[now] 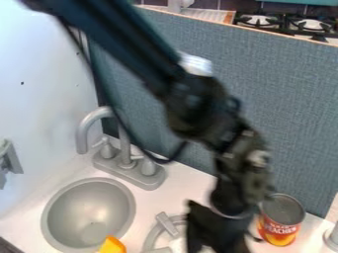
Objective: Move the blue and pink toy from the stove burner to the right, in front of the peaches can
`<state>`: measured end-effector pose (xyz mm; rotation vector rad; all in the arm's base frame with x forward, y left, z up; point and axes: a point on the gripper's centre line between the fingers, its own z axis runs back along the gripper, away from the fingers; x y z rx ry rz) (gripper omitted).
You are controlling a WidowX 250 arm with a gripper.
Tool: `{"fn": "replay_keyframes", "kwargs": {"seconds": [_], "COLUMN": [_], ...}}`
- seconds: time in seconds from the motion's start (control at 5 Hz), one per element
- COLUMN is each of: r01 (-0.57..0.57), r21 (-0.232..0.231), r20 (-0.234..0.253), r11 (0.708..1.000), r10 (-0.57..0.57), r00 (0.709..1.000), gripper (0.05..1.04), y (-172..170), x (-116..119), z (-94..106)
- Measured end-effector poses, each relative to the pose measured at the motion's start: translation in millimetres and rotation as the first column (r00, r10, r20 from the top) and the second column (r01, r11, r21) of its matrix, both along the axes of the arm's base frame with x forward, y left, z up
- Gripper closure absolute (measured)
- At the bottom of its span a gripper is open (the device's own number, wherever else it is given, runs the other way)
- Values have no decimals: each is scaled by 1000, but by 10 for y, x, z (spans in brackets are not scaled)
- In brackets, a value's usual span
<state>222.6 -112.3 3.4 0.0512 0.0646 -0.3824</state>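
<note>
Blue-grey panel [290,89] backs white counter [172,195] of toy kitchen; stove burners [259,21] at upper right. Camera view: black gripper [214,234] hangs at bottom centre; cannot tell how far open or whether it holds anything. Red-and-orange can [280,222] stands upright at lower right, just beside gripper, likely on its base for stability; grey top, contents unclear. Faucet [125,170] sits behind sink [86,202], presumably to serve it. Orange-yellow object [112,245] at sink's lower edge, partly cut off.
</note>
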Motion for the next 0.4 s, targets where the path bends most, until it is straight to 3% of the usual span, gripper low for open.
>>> {"fn": "replay_keyframes", "kwargs": {"seconds": [0.2, 0.4], "r01": [-101, -128], "r21": [-22, -26], "r20": [11, -8], "r11": [995, 991], "r10": [102, 128], "r00": [995, 992], "gripper": [76, 76], "y": [412, 545], "x": [-176, -265], "z": [-95, -164]}}
